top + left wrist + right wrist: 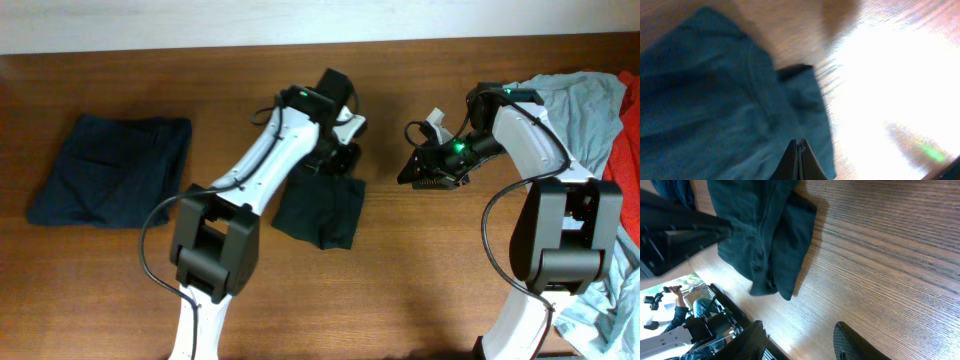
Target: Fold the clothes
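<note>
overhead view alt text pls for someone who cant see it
A robot's left arm bends over a small dark garment at the centre of a brown wooden table, its right arm alongside. A folded navy garment lies far left; light-blue clothes and red cloth are heaped at right.

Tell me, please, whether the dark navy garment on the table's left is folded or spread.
Folded: the dark navy garment lies as a compact rectangle with layered edges showing.

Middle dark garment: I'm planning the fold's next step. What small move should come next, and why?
Probably bring the open right gripper toward the free edge of the dark garment: the left gripper is shut over it, while the right hovers empty above bare table beside it.
</note>
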